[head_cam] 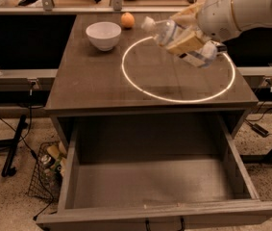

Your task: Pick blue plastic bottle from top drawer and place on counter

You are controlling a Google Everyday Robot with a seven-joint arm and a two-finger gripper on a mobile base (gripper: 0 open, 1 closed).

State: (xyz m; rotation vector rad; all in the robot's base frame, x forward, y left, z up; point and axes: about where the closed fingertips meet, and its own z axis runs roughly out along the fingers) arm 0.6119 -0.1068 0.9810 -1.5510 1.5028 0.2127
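1. Now the end effector [189,38] hangs in the air over the far right part of the counter [92,81], and it is grasping the blue plastic bottle [176,38] around its middle.
2. The bottle is inside the end effector, not beside it. It lies tilted, almost on its side. Its white cap sticks out to the left and a bit up, and its bottom sticks out to the right and a bit down.
3. The surface lies right below the end effector, with a gap between it and the bottle. The glowing circle [135,86] is under the bottle too.
4. The arm comes in from the upper right, and its thick white part slopes down toward the bottle.
5. The top drawer [154,186] is open, well below and nearer the camera. I see nothing in it.
6. The white bowl [103,35] and the orange [128,19] sit well to the left, clear of the end effector.
7. I think the next move is to keep moving back over the counter, then go down and set the bottle on the surface. It may roll if it lands on its side.
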